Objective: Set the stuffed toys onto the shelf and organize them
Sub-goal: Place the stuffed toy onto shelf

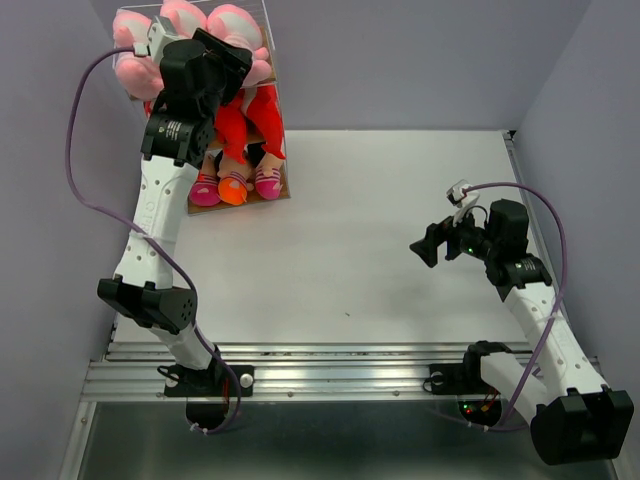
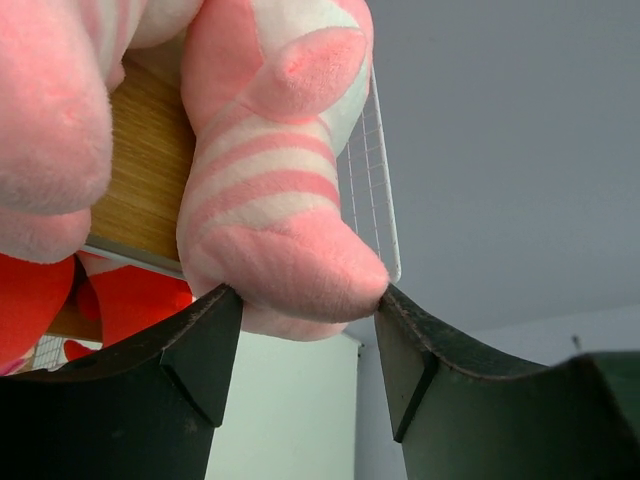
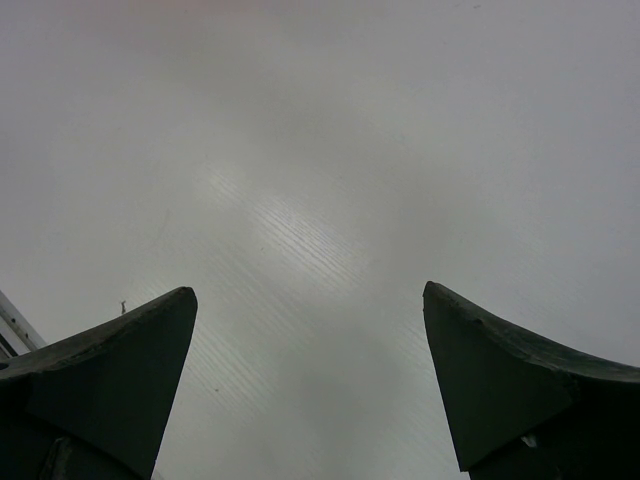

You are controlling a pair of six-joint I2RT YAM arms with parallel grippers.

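The tall shelf [image 2: 150,165] of light wooden boards in a white wire frame is carrying pink striped plush animals [image 1: 235,25] on top, red plush sharks [image 1: 262,112] in the middle and striped dolls [image 1: 233,186] at the bottom. The black left gripper [image 2: 305,300] is flanking one top-tier pink animal [image 2: 275,200], with both fingertips touching it; whether it is squeezing cannot be told. The black right gripper [image 3: 310,300] is hanging spread wide over the white table [image 1: 380,230].

The stuffed toys [image 1: 262,110] sit on the shelf [image 2: 150,170] at the table's [image 1: 380,260] far-left corner.
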